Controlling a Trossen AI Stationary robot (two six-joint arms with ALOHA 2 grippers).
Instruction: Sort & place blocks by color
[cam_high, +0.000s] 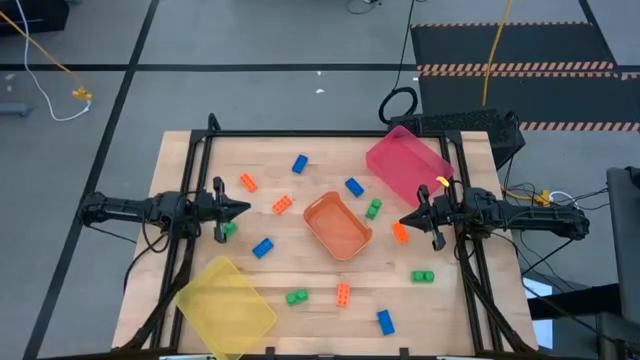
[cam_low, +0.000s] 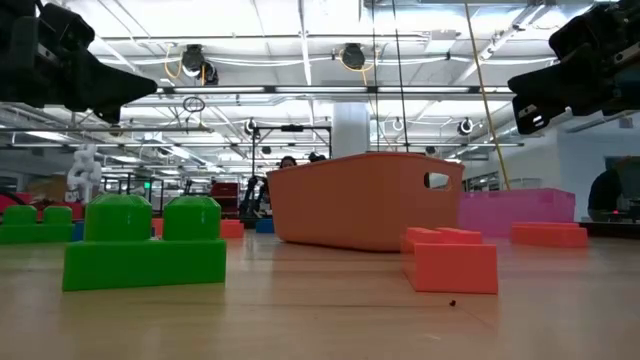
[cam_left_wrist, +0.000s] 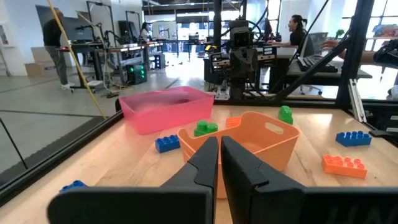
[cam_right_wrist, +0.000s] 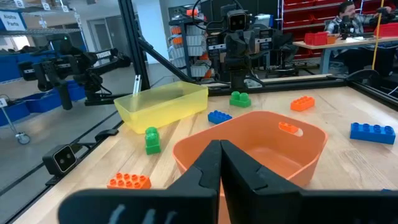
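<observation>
Both dark arms reach level toward the wooden worktop's (cam_high: 300, 240) middle. The left gripper (cam_high: 243, 208) and right gripper (cam_high: 404, 220) are pressed together, empty. Small studded plastic blocks (cam_high: 282, 205) lie scattered around the translucent orange tray (cam_high: 337, 225).

The yellow tray (cam_high: 227, 305) runs off the high view's bottom edge; in the low view both arms are cropped.

An open-plan robotics lab: a pale wooden table (cam_high: 330, 310) framed in black metal rails (cam_high: 340, 134) stands on grey floor marked with hazard-striped tape (cam_high: 515, 68), while beyond it people sit at long desks (cam_left_wrist: 323, 57) under white ceiling trusses (cam_low: 300, 40) hung with cables.
</observation>
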